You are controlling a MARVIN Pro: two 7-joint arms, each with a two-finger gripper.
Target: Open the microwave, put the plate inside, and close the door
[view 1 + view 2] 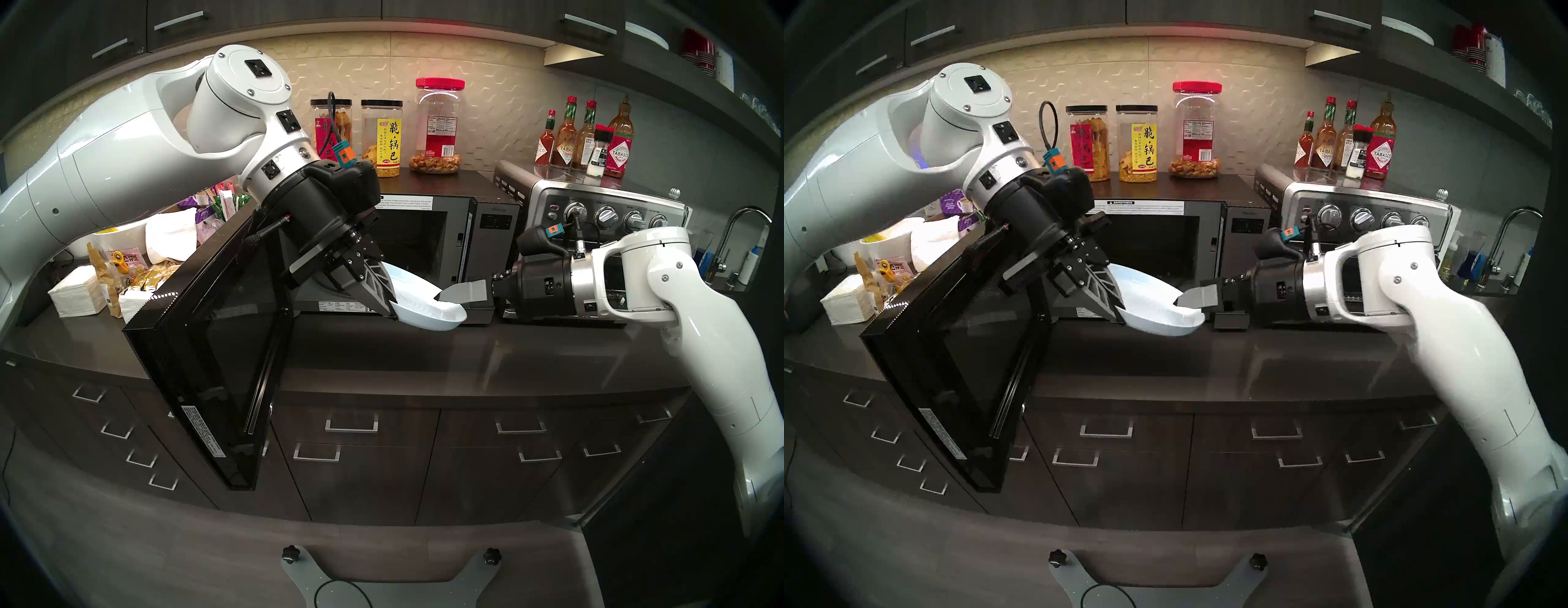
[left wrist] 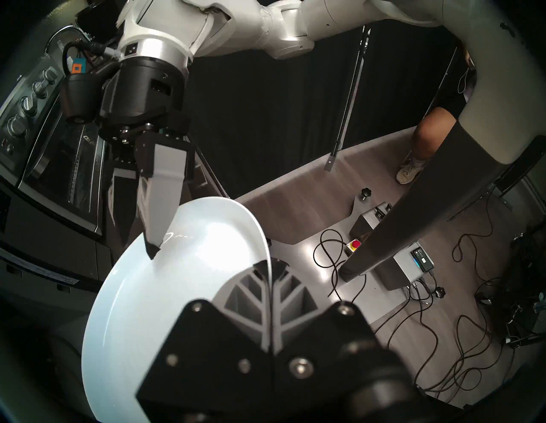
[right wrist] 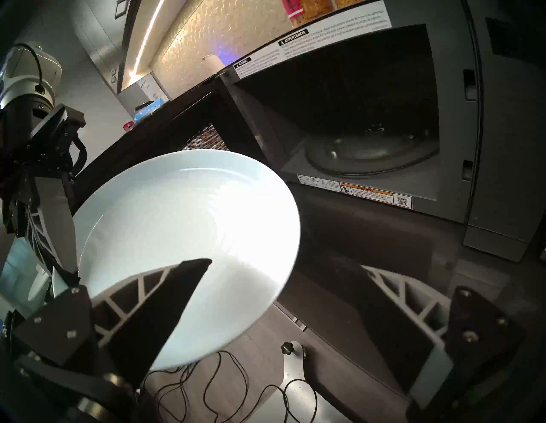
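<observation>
Plate (image 1: 428, 308) first: it hangs in the air just in front of the microwave (image 1: 428, 237), tilted, pinched by its rim in the left gripper (image 2: 269, 265), whose fingers are clamped tight on that edge. That thin rim hold looks chosen to leave the opposite side free. There the right gripper (image 1: 456, 299) stands with its jaws spread wide, one finger (image 3: 177, 298) lying over the plate's upper face and the other below and clear of it, so it straddles the rim without squeezing. I'd judge this a handover, the right arm being better set to reach the cavity. The door (image 1: 220, 339) is swung fully out, beyond the left gripper on the side away from the right one, leaving the glass turntable (image 3: 369, 153) bare ahead of the right gripper.
</observation>
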